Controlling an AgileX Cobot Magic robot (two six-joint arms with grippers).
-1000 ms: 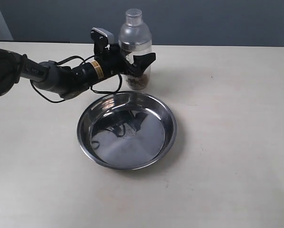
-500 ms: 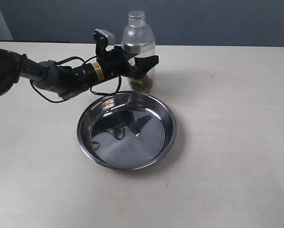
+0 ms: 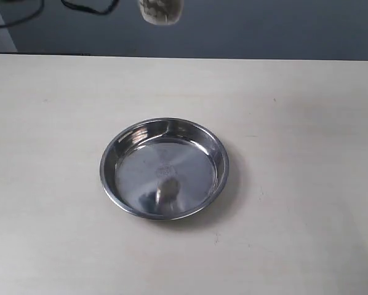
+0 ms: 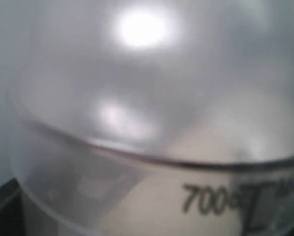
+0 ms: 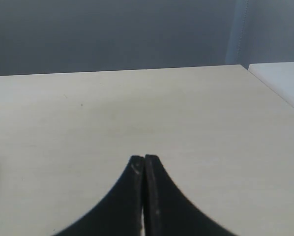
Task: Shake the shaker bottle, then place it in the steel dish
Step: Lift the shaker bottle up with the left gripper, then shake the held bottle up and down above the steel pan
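While shaker bottle (image 3: pixel 161 12) hangs aloft beyond steel dish (image 3: pixel 172 160), right fingers (image 5: pixel 157 196) pressed together

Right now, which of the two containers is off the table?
The shaker bottle: only its granule-filled base shows, in the air at the top edge of the exterior view. The steel dish sits flat on the table.

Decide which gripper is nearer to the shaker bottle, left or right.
Left. The shaker bottle fills the left wrist view, close against the left gripper; the right gripper hangs over the table, no bottle in its view.
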